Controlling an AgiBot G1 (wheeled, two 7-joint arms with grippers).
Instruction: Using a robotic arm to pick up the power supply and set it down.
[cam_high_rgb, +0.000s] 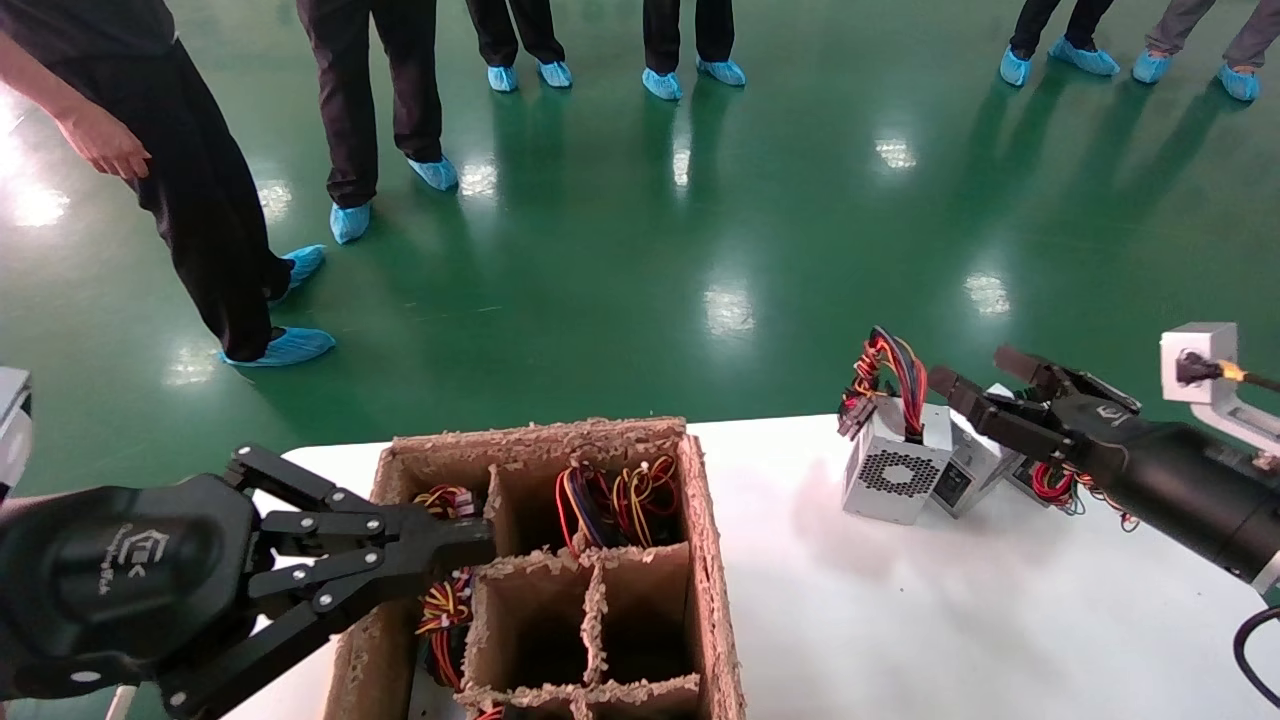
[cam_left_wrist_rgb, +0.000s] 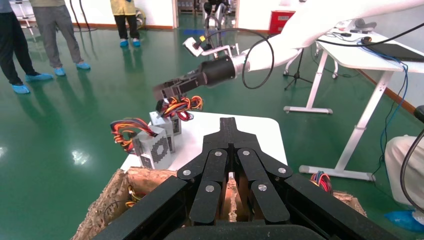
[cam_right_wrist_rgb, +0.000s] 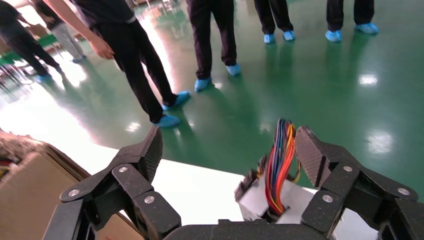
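A divided cardboard box (cam_high_rgb: 705, 560) is sitting at the lower centre of the head view on a white table (cam_high_rgb: 900, 620), with wire bundles (cam_high_rgb: 610, 500) lying in its upper and left compartments. The left gripper (cam_high_rgb: 470, 545) is hanging over the box's left side. At centre right, the power supply (cam_high_rgb: 895, 475) is standing on the table, a second unit (cam_high_rgb: 965, 470) just beside it on the right. The right gripper (cam_high_rgb: 975, 385), fingers apart, is reaching in from the right at their height. People are standing along the top of the frame.
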